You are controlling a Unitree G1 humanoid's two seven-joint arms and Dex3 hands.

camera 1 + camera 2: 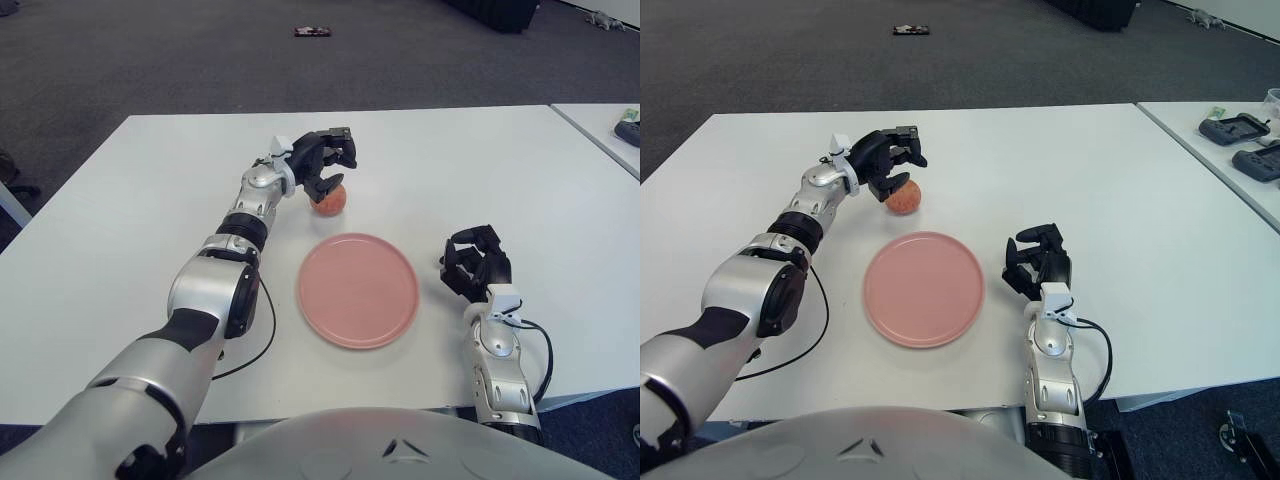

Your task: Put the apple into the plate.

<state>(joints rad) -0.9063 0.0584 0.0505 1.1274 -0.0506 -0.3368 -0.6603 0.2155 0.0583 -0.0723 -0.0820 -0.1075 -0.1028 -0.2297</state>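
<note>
The apple [328,201] is found on the white table [120,210], just beyond the far rim of the pink plate [358,290] and not touching it; nothing is carried by the plate yet. The left hand [322,166] is held just beyond and left of the apple, its dark fingers [338,152] open and pointing right. The fruit is not pinched: the fingers are seen close to it, but the apple appears to be resting on the table under its own weight. This posture is judged to be that of a grasp being set up, so that the fruit can be lifted and carried the short way toward the plate.

The right hand [476,262] is kept parked on the table just right of the plate, fingers curled loosely and nothing held, presumably because it is not needed for a one-handed move.

By count: one apple, one plate, two hands. Beyond the plate, on a neighbouring table to the right, two dark devices [1238,130] are seen.
</note>
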